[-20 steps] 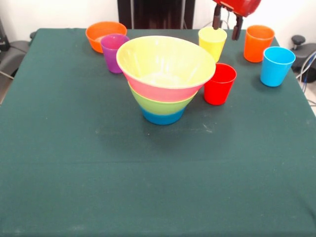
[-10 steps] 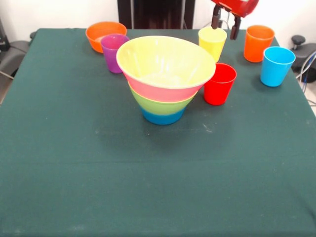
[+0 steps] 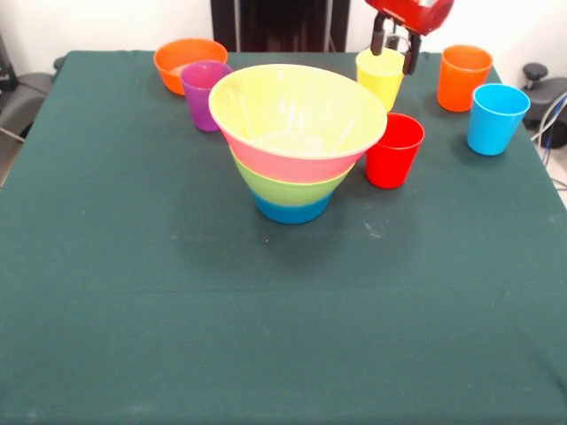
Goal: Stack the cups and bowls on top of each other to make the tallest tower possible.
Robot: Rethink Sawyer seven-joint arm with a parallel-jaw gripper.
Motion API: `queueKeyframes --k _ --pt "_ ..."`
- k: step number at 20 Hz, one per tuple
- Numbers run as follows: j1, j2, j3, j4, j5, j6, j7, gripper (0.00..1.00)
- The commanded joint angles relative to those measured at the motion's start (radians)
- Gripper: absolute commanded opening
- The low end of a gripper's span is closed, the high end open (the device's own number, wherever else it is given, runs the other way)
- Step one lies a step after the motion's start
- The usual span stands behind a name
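Gripper (image 3: 393,55) w/ fingers spread, poised over yellow cup (image 3: 381,78) rim, apparently for pickup toward tower (image 3: 297,142)

Five cups (image 3: 394,150) stand loose, four bowls form the tower (image 3: 297,142), one bowl (image 3: 182,58) apart.

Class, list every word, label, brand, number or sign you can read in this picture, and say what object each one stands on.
None: no readable text appears anywhere in the front view.
The nested bowls, the lone orange bowl and the purple, yellow, red, orange and light blue cups are plain.
The green tablecloth is unmarked.
The red arm above the end effector shows no legible marking.
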Motion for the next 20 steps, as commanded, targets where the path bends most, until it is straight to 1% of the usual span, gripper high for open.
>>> queueKeyframes --k 1,8,18,20 --pt "-0.033 0.031 0.14 0.065 -0.014 -0.112 0.09 1.0" --pt "-0.033 0.042 0.154 0.084 -0.023 -0.147 0.104 1.0" --pt "0.018 0.039 0.156 0.118 -0.009 -0.183 0.154 1.0" --pt "0.02 0.039 0.158 0.125 -0.008 -0.193 0.155 1.0"
